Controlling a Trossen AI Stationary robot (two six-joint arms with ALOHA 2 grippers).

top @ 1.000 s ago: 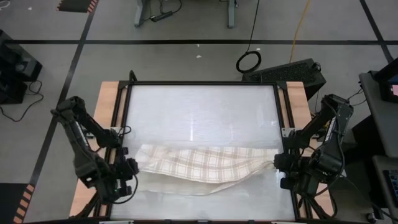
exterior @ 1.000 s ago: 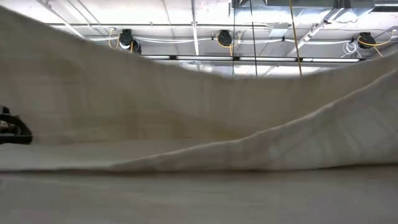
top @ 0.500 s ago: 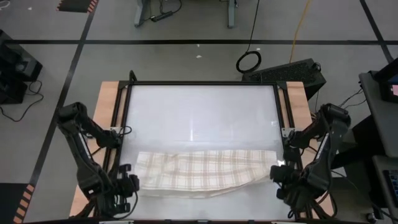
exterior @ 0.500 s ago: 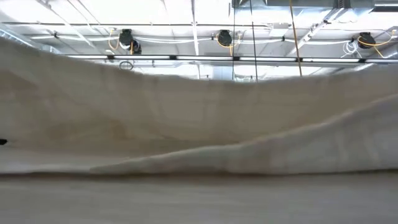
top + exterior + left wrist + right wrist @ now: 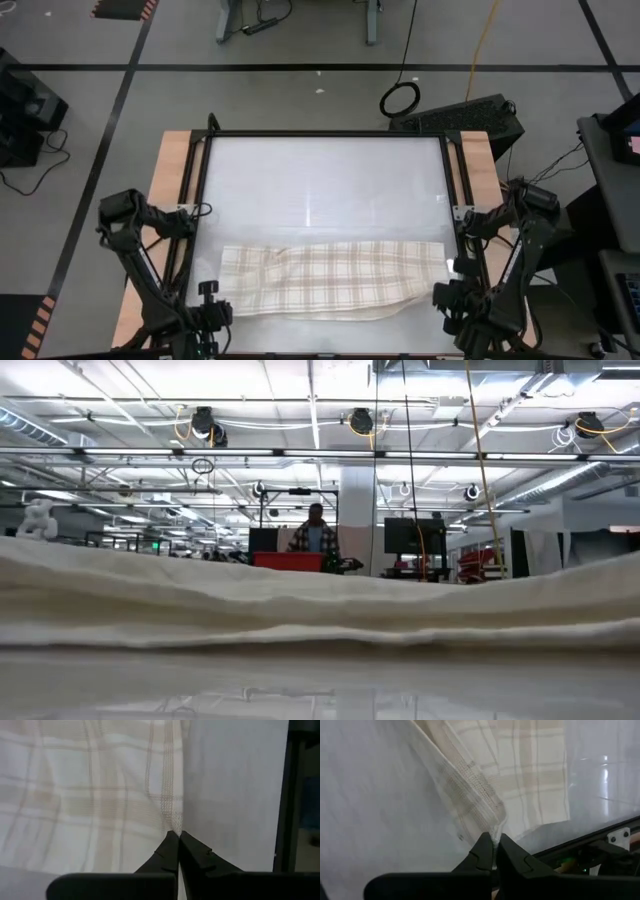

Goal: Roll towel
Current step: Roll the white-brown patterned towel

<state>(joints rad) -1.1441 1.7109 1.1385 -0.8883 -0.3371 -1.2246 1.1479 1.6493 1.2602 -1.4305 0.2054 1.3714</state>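
Note:
The cream towel (image 5: 330,278) with a tan plaid grid lies spread across the near part of the white table (image 5: 320,180), its long side running left to right. In the low view the towel (image 5: 320,605) is a low wrinkled band across the picture. My left gripper (image 5: 212,310) is shut on its near left corner, and my right gripper (image 5: 447,297) is shut on its near right corner. Both point steeply down close to the table's near edge. My left gripper pinches the towel's near left corner (image 5: 174,826) between its two fingers, coming from above and pointing steeply down. The cloth spreads away from the fingertips onto the table with soft wrinkles. My right gripper pinches the towel's near right corner (image 5: 496,829) between its two fingers, also from above. From there the towel's edge (image 5: 460,775) runs away from the fingers in a folded strip; one layer or several, I cannot tell.
A black frame (image 5: 200,200) borders the table, with wooden strips outside it on both sides. The far half of the table shows bare white surface. In the room beyond, a person (image 5: 316,530) stands far behind the table.
Both grippers have gone down and toward the table's near edge, staying shut on the corners. The towel, which hung raised and sagging between them, has been drawn nearer and lowered. It now lies flatter and more spread out, and in the low view it no longer blocks the room.

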